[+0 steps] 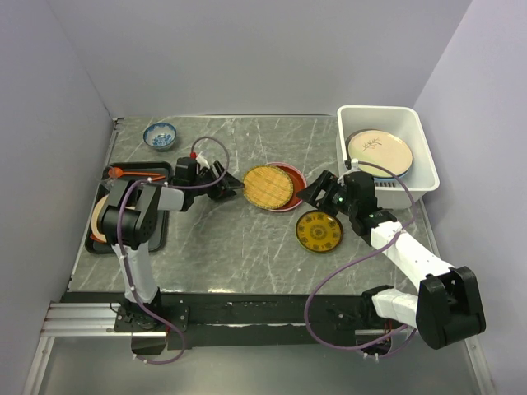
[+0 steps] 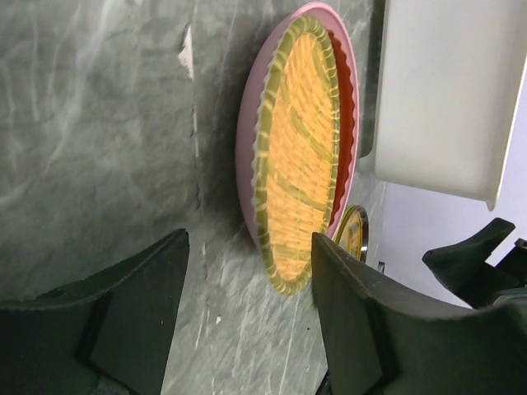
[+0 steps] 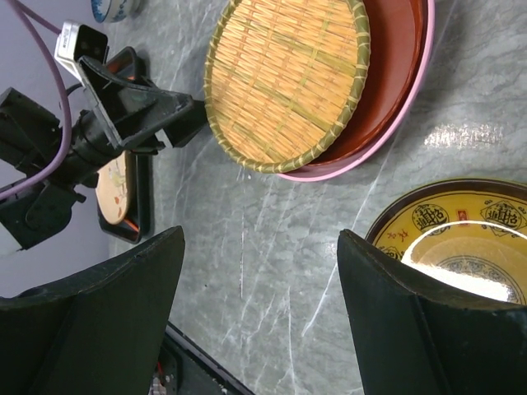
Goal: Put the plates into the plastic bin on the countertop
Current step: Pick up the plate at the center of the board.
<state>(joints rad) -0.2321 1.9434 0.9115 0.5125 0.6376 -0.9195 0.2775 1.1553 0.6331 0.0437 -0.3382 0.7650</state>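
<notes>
**Plate stack at mid-countertop, an open gripper on either side**

A woven bamboo plate (image 1: 268, 187) lay on a red plate (image 3: 387, 74) nested in a pink plate (image 2: 247, 123), stacked near the middle of the countertop (image 1: 230, 247). Being round, the stack had no long axis, and only its rims faced the arms.

The left gripper (image 1: 230, 188) stood just beside the stack's left rim. Its jaws were apart with nothing between them, and the stack lay straight ahead of its fingers. The right gripper (image 1: 310, 191) sat just beside the opposite rim, jaws wide and likewise empty.

The plastic bin (image 1: 424, 144) occupied the far right corner, behind the right gripper, with a cream sprig plate (image 1: 380, 151) inside. The right arm therefore looked better placed for the carry.

A small yellow-patterned plate (image 1: 319, 231) lay flat just beside the right gripper, toward the near edge and apart from the stack. More plates (image 1: 100, 217) waited in a black tray (image 1: 140, 167) at the left edge, and a blue-and-white bowl (image 1: 160, 135) sat near the far left corner, well apart. The right arm's own wrist stood between the stack and the bin.
</notes>
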